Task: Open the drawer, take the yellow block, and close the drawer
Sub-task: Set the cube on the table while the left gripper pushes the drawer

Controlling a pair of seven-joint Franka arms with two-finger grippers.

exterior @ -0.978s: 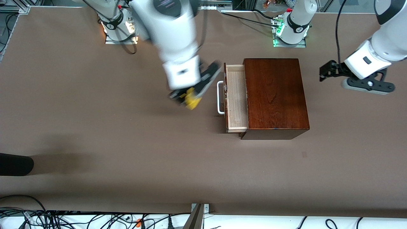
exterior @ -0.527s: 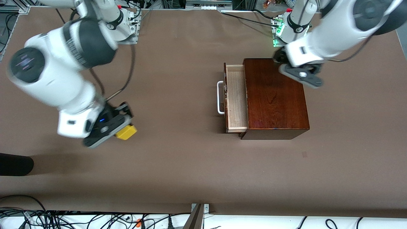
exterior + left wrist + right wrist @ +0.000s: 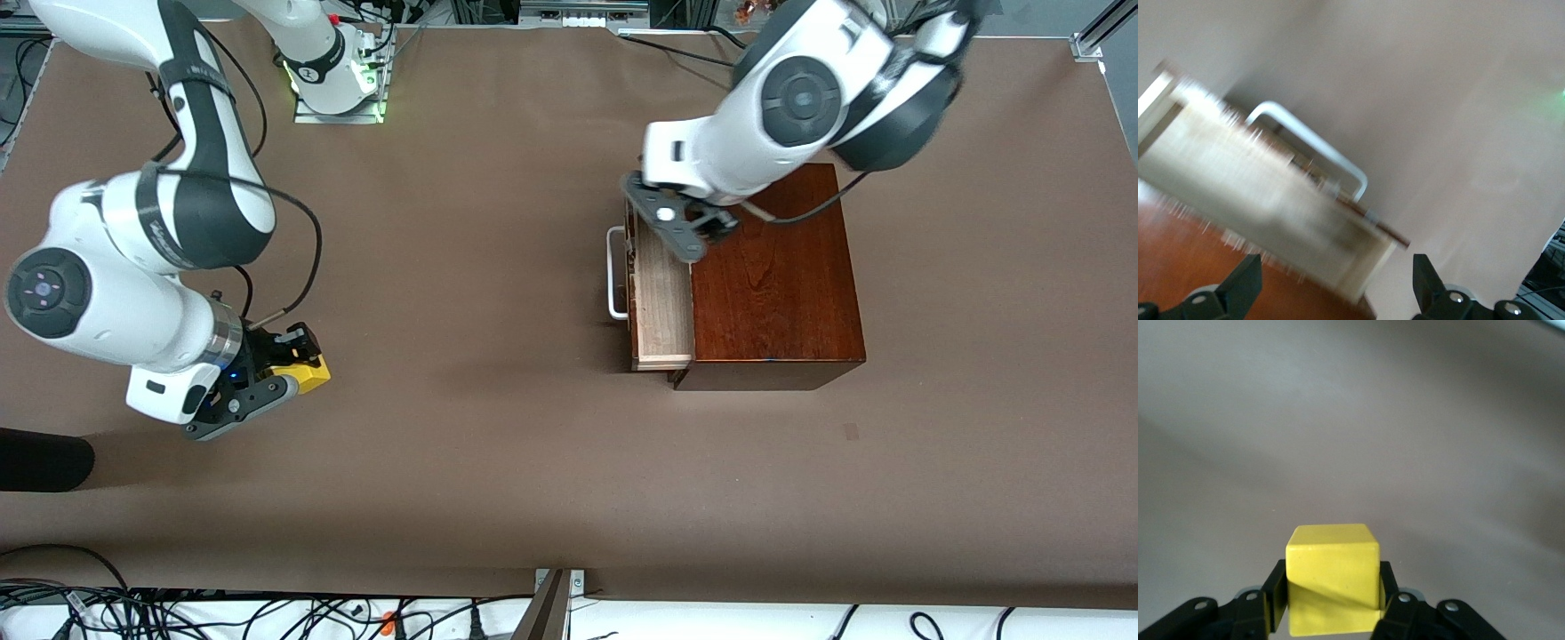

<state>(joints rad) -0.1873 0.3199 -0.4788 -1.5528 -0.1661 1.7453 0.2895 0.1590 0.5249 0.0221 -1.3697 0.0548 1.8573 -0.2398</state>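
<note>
The right gripper [image 3: 289, 369], near the desk's [image 3: 498, 444] right-arm end, clamped the yellow block [image 3: 305, 375]; the left gripper [image 3: 680, 233], jaws spread wide, hung over the open drawer [image 3: 660, 302].

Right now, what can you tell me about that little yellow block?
The yellow block is a small, plain, bright yellow cube with smooth faces and sharp edges. The right tool is shut on it, one dark finger pressed on each side. It sits at the right arm's end of the brown table, well apart from the open drawer.
</note>
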